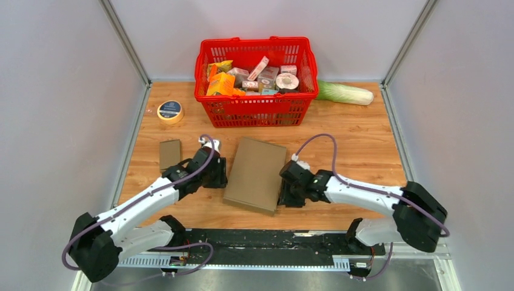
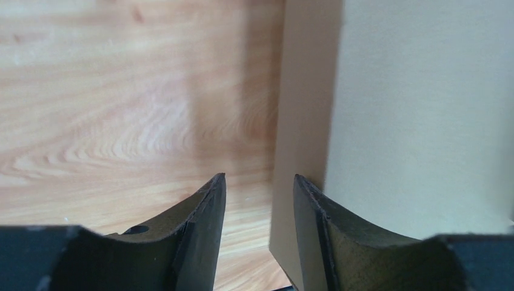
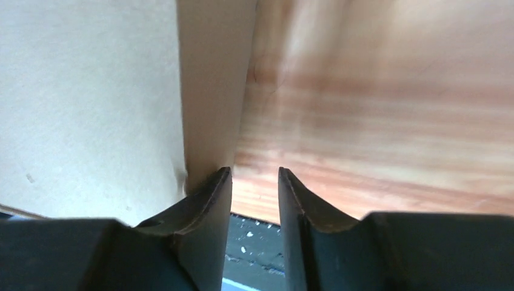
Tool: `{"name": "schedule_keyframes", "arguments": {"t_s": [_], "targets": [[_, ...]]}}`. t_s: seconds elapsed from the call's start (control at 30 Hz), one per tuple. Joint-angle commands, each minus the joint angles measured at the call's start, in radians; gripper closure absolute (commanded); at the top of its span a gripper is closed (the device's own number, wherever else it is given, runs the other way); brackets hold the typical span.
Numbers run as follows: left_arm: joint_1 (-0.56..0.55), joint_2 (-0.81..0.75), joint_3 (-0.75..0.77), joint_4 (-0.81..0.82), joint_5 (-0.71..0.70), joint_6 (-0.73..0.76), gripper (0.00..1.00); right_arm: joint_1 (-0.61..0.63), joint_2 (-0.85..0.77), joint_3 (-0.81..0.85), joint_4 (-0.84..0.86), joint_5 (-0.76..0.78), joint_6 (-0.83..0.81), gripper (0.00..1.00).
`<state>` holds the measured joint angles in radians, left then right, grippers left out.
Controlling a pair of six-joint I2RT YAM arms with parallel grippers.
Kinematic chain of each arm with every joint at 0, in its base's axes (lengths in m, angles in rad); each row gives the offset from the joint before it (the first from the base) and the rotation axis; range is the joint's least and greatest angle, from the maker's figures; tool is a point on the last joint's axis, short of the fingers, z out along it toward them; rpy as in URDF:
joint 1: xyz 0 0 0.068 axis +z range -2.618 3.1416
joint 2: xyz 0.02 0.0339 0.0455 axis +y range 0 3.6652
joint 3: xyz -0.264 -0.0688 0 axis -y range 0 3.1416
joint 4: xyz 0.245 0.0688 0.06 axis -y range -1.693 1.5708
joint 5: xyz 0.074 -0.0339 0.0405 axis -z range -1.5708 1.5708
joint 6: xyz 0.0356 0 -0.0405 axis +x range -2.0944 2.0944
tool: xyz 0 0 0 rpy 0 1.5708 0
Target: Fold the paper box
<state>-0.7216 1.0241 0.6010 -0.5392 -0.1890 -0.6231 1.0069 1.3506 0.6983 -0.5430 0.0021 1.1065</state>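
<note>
The brown paper box (image 1: 254,174) lies on the wooden table between my two arms, its top closed and flat. My left gripper (image 1: 219,173) sits at the box's left side. In the left wrist view the left gripper (image 2: 259,176) is open, and the box's tan side wall (image 2: 306,109) stands just inside the right finger without being pinched. My right gripper (image 1: 283,195) is at the box's near right corner. The right wrist view shows the right gripper (image 3: 254,170) open, with the box wall (image 3: 212,91) just beyond its left fingertip and nothing between the fingers.
A red basket (image 1: 260,112) full of groceries stands behind the box. A roll of tape (image 1: 170,111) and a small brown card (image 1: 170,153) lie to the left. A napa cabbage (image 1: 345,93) lies at the back right. A black rail (image 1: 267,239) runs along the near edge.
</note>
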Motion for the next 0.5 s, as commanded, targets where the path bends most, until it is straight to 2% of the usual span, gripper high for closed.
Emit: {"name": "schedule_keyframes", "arguments": {"t_s": [0.0, 0.03, 0.1, 0.17, 0.3, 0.4, 0.47], "targets": [[0.137, -0.056, 0.144, -0.042, 0.171, 0.121, 0.46, -0.149, -0.155, -0.011, 0.042, 0.096, -0.334, 0.62], [0.164, -0.047, 0.167, -0.045, 0.178, 0.134, 0.46, -0.184, -0.168, -0.008, 0.025, 0.093, -0.376, 0.64], [0.218, 0.011, 0.192, -0.032, 0.224, 0.16, 0.51, -0.304, -0.182, 0.035, 0.005, 0.067, -0.465, 0.78], [0.269, 0.071, 0.242, -0.016, 0.256, 0.172, 0.54, -0.373, -0.16, 0.108, 0.0, 0.014, -0.508, 0.89], [0.287, 0.234, 0.33, -0.004, 0.25, 0.184, 0.57, -0.479, -0.058, 0.262, -0.038, -0.03, -0.585, 0.93], [0.287, 0.335, 0.396, 0.037, 0.197, 0.2, 0.59, -0.549, 0.039, 0.319, 0.046, -0.05, -0.614, 0.99], [0.287, 0.414, 0.442, 0.065, 0.156, 0.209, 0.6, -0.568, 0.118, 0.343, 0.096, -0.065, -0.629, 1.0]]}}
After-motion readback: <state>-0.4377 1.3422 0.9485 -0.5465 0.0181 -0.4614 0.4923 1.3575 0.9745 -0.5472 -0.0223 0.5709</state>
